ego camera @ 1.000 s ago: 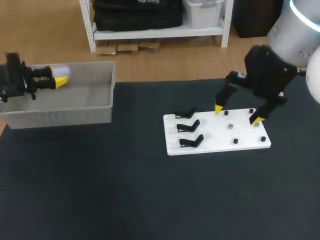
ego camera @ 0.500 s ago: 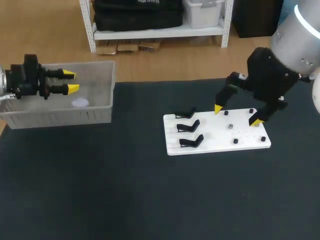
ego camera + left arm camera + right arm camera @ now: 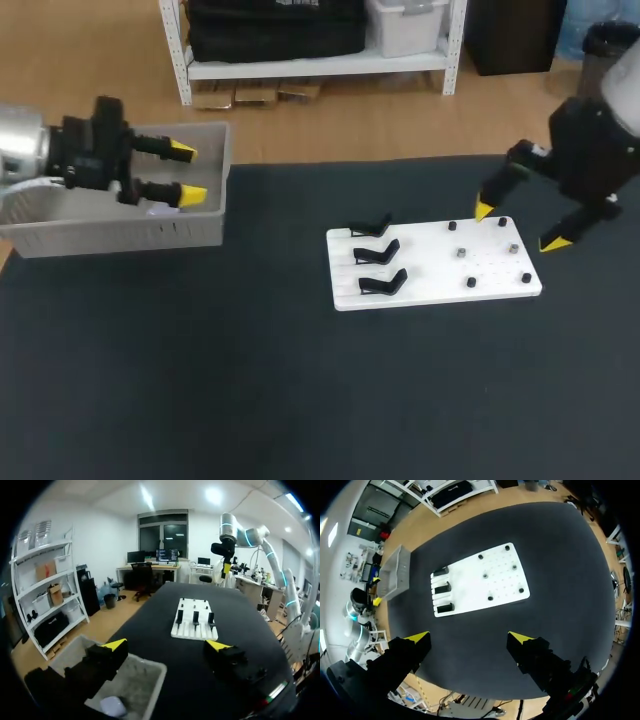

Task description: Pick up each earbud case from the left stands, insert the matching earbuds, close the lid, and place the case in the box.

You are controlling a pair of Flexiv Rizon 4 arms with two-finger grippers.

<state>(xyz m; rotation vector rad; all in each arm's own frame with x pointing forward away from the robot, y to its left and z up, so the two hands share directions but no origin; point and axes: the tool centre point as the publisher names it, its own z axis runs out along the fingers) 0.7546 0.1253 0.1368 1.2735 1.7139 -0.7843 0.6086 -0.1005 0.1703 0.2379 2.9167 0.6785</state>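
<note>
My left gripper [image 3: 187, 173] hangs open at the right end of the grey box [image 3: 120, 236], nothing between its fingers. A white earbud case [image 3: 156, 208] lies inside the box; in the left wrist view the case [image 3: 114, 706] sits under the open left gripper [image 3: 166, 645]. Three black stands [image 3: 378, 254] on the left side of the white board [image 3: 425, 268] hold nothing. My right gripper [image 3: 518, 226] is open above the board's right end. From high up, the right gripper [image 3: 469, 637] looks down on the board [image 3: 480, 587] and the box [image 3: 397, 575].
Small dark pegs [image 3: 461, 252] dot the right half of the white board. The box stands at the table's far left edge. Dark table surface [image 3: 250, 380] spreads in front of the board and the box.
My left gripper opened and let the white case fall into the box, then moved right along it. My right gripper drew back to the right, off the board's middle.
</note>
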